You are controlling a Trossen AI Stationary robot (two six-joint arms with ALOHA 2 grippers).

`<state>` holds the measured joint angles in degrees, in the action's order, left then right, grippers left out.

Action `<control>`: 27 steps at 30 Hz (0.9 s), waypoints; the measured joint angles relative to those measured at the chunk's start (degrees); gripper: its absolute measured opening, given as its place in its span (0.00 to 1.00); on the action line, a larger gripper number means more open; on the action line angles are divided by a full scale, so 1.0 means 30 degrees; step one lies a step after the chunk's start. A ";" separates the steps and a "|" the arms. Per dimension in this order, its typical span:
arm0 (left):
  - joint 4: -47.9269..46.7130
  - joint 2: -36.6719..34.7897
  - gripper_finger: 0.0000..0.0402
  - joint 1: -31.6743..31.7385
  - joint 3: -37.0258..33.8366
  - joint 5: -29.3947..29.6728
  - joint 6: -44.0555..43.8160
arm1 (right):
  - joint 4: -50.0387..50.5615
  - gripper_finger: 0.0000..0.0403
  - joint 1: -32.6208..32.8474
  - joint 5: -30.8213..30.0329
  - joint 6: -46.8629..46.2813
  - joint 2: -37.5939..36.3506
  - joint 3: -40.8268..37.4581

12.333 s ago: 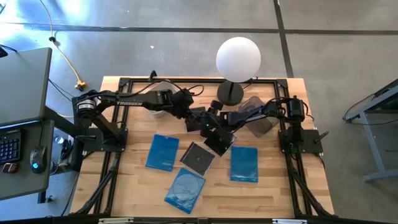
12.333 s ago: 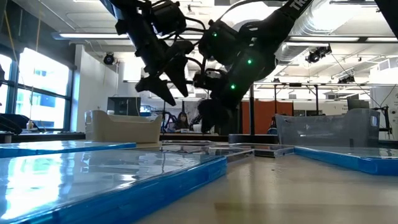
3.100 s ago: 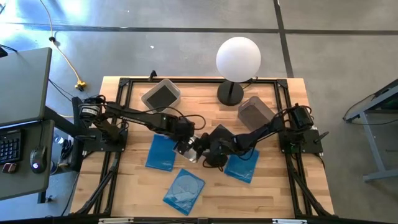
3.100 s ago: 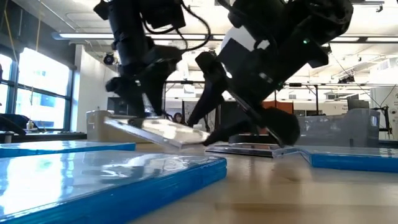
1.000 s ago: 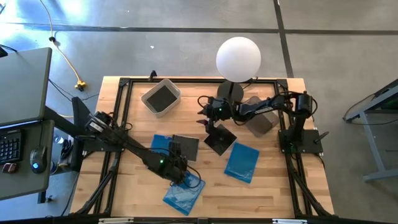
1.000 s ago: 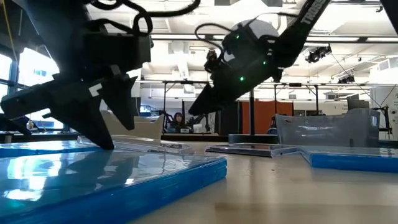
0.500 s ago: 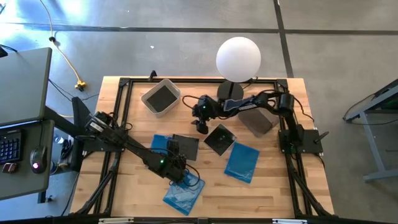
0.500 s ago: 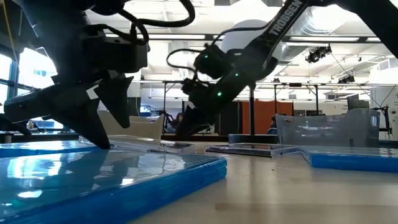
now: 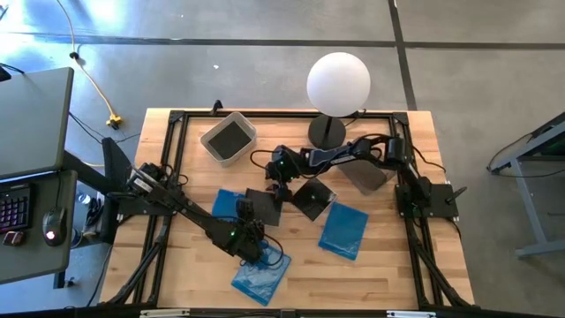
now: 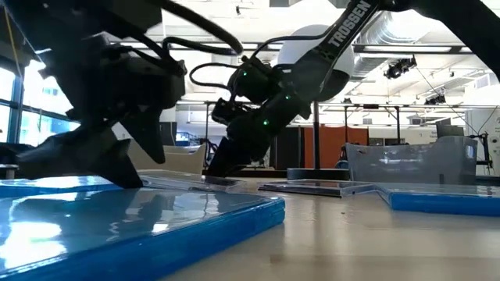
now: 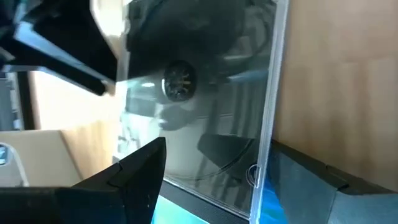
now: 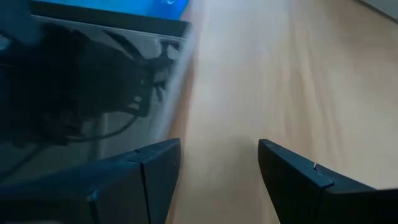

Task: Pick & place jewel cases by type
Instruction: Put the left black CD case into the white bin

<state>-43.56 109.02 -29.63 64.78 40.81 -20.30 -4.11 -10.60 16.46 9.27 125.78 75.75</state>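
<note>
A squarish black jewel case (image 9: 262, 209) lies flat mid-table, with a second black case (image 9: 313, 196) to its right. Blue cases lie at its left (image 9: 226, 205), near it (image 9: 262, 272) and to the right (image 9: 342, 230). My left gripper (image 9: 250, 240) is open and low at the first black case's near edge (image 11: 199, 112), its fingers on either side of that edge. My right gripper (image 9: 276, 177) is open and low at the same case's far edge (image 12: 74, 93). Something dark lies in the pale bin (image 9: 208, 138). My left gripper's open fingers (image 11: 124, 180) straddle the near edge of the black case, slanting down from the table's near-left. I cannot tell whether they touch it. The case lies flat on the table.
A grey bin (image 9: 364, 166) stands at the far right under my right arm. A lamp with a white globe (image 9: 338, 81) and dark base (image 9: 327, 132) stands at the far edge. The near blue case lies on the near side of my left gripper. Bare wood shows along the near edge.
My right gripper has moved from beside the lamp base toward the table's left and near edge, and down to the far edge of the black case. Some of the cases have moved.
</note>
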 joint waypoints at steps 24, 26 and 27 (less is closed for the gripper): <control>-0.0025 0.0003 0.54 -0.0131 -0.0003 0.2245 0.0169 | -0.0049 0.52 -0.0083 0.1501 -0.0587 0.0079 -0.0066; -0.0025 0.0003 0.47 -0.0131 -0.0003 0.2243 0.0169 | -0.0053 0.52 -0.0083 0.1554 -0.0587 0.0080 -0.0069; -0.0025 0.0003 0.43 -0.0131 -0.0003 0.2239 0.0169 | -0.0067 0.52 -0.0083 0.1633 -0.0587 0.0080 -0.0069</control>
<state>-43.64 109.03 -30.02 64.77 47.53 -19.79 -4.31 -10.85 21.36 7.51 126.02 75.54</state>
